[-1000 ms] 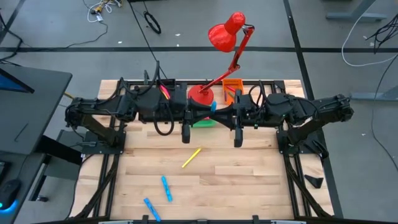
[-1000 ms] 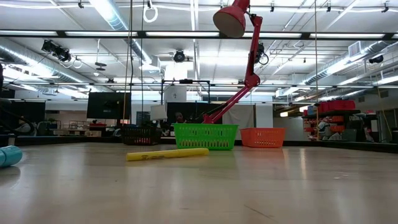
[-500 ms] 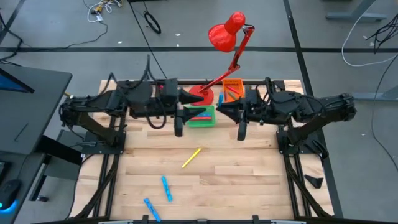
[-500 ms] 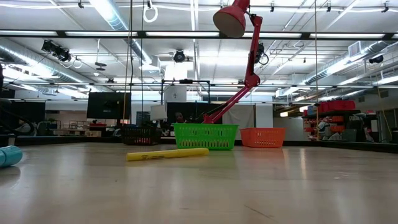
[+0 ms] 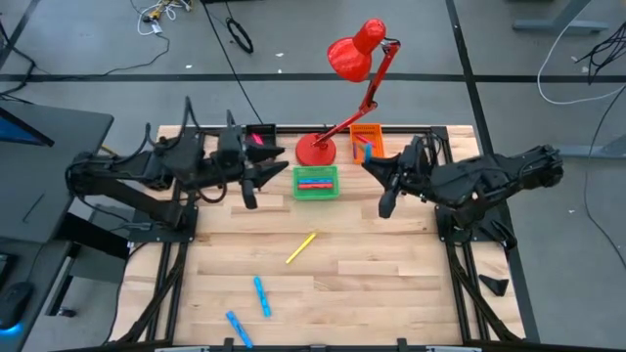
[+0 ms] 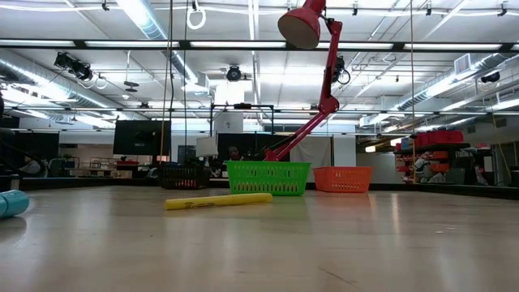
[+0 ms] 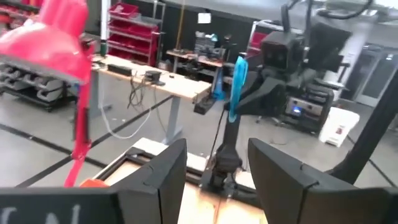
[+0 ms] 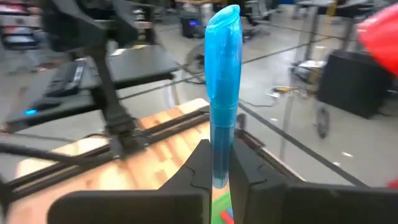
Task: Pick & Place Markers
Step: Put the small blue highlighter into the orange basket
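While both arms hang above the back half of the table, the scene reads thus:

Right gripper [image 8: 214, 171]: jaws pinch a light-blue plastic marker [image 8: 222, 93], upright betw. the fingers; in the high view it sits near the small orange mesh bin [image 5: 364, 137].
Left gripper [image 7: 214, 165]: jaws spread, nothing betw. them; in the high view it's just left of the small green mesh bin [image 5: 316, 183].
Loose markers: yellow stick marker [image 5: 300, 247] lies mid-table; two blue stick markers [image 5: 261, 295] lie near the front edge, left of centre.
Binned markers: green bin already holds red and blue ones.
Black bin [image 6: 183, 175]: at the back, left of the green one.
Risk 1: marker is held by its lower end only, so a fast swing could tilt or drop it outside a bin.
Risk 2: tall red desk lamp [image 5: 352, 54] stands betw. the black and orange bins; right arm could clip its stem or base when reaching in.
Risk 3: both grippers work close by the green bin; arms could meet if both go in.
Room: wide bare wood mid and front; tight along the back rail w/ bins and lamp.
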`<state>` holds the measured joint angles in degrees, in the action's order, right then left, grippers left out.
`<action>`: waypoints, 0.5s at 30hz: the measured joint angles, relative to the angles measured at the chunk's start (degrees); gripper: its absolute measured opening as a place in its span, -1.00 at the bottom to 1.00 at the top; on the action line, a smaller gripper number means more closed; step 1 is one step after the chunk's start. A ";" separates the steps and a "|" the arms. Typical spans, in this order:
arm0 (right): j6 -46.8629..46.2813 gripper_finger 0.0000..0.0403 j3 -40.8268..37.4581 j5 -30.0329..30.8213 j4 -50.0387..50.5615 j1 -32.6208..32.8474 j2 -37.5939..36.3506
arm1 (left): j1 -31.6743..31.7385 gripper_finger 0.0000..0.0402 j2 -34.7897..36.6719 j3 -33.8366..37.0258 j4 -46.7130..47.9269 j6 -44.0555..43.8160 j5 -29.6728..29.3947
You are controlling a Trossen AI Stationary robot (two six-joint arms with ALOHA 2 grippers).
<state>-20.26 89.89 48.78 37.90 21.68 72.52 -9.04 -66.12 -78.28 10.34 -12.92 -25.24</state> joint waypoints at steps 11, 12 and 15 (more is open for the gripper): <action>-12.72 -0.92 -9.77 8.29 0.86 3.15 -0.25 | -0.55 -0.12 5.65 8.38 -0.36 -2.98 -4.76; -14.66 -0.92 -10.89 8.69 0.84 3.18 -0.25 | -0.55 -0.12 5.63 8.45 0.07 -2.96 -4.76; -20.31 -0.92 -14.48 9.26 1.02 3.18 -0.25 | -0.56 -0.12 5.56 8.45 0.27 -2.95 -4.57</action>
<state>-40.57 75.41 58.04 38.93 24.86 72.27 -9.60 -60.55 -69.82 10.61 -15.88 -29.80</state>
